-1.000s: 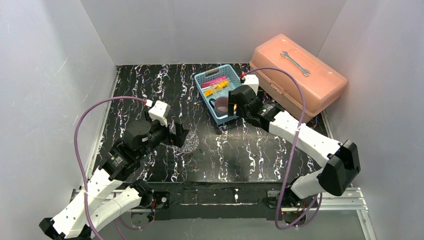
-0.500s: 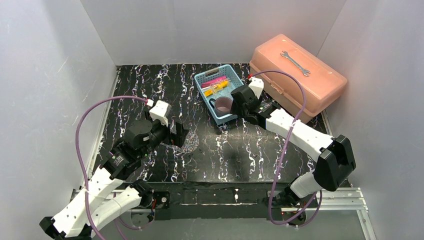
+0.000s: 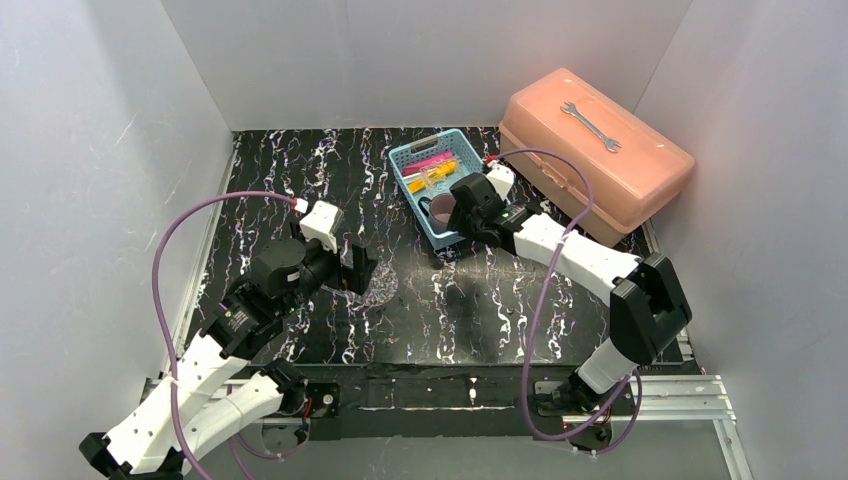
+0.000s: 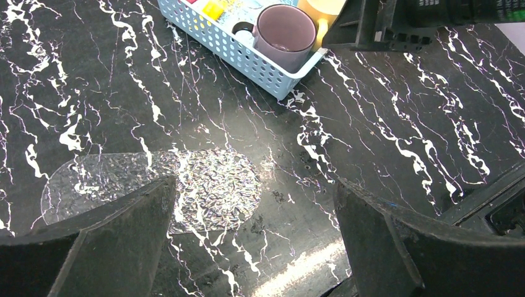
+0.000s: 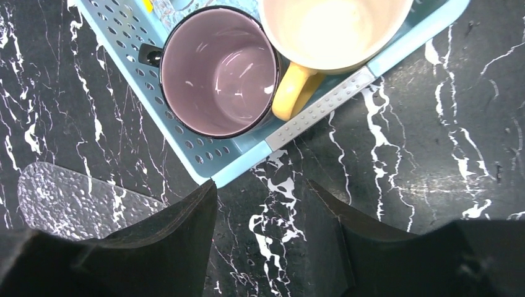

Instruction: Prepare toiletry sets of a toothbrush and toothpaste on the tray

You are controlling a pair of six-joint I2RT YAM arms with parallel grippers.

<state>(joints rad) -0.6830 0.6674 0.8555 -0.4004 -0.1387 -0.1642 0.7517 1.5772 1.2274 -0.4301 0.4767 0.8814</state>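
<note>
Pink tube (image 3: 432, 160) and yellow tube (image 3: 441, 170) lie in the basket (image 3: 408, 192) near the worktop's far edge; the tray (image 4: 204, 185) sits nearer the left edge. Right tool (image 5: 260, 185), spread and empty, hangs by the purple cup (image 5: 216, 68), so it could bump it. Left tool (image 4: 254, 182) is spread and empty too.

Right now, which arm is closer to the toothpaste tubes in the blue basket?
The right. The right gripper, open, hangs at the near corner of the blue basket by the purple cup; the left gripper hovers open by the tray, farther away.
</note>
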